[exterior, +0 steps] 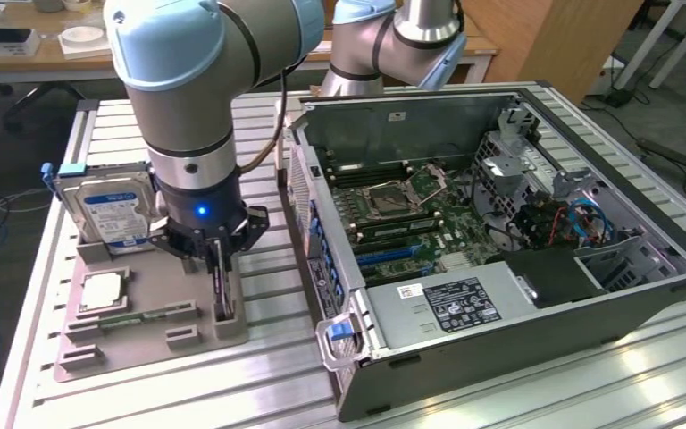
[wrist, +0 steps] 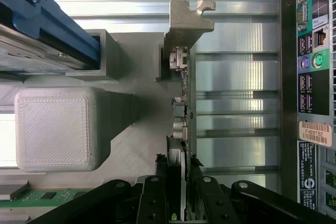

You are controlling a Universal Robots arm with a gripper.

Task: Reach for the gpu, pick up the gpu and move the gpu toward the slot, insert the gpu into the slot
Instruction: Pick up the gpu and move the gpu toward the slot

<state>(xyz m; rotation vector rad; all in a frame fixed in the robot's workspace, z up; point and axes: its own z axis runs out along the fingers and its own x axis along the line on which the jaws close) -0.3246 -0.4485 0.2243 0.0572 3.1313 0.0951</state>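
The gpu (exterior: pixel 225 288) is a thin dark card standing on its edge in a grey holder tray (exterior: pixel 140 344), at the exterior view's left of the open PC case. My gripper (exterior: pixel 218 261) reaches straight down onto it. In the wrist view the gpu (wrist: pixel 181 103) runs away from the gripper (wrist: pixel 179 163), with its metal end bracket (wrist: pixel 187 20) at the far end. The black fingers (wrist: pixel 161 182) press against both faces of the card, so the gripper is shut on it. Blue expansion slots (exterior: pixel 385 256) lie on the motherboard inside the case.
On the tray sit a blue-labelled hard drive (exterior: pixel 111 214), a square processor chip (exterior: pixel 103 290) and a memory stick (exterior: pixel 140 317). The open PC case (exterior: pixel 629 295) stands close by, its rear port panel (wrist: pixel 310 77) facing the gpu. A second arm (exterior: pixel 391 36) stands behind.
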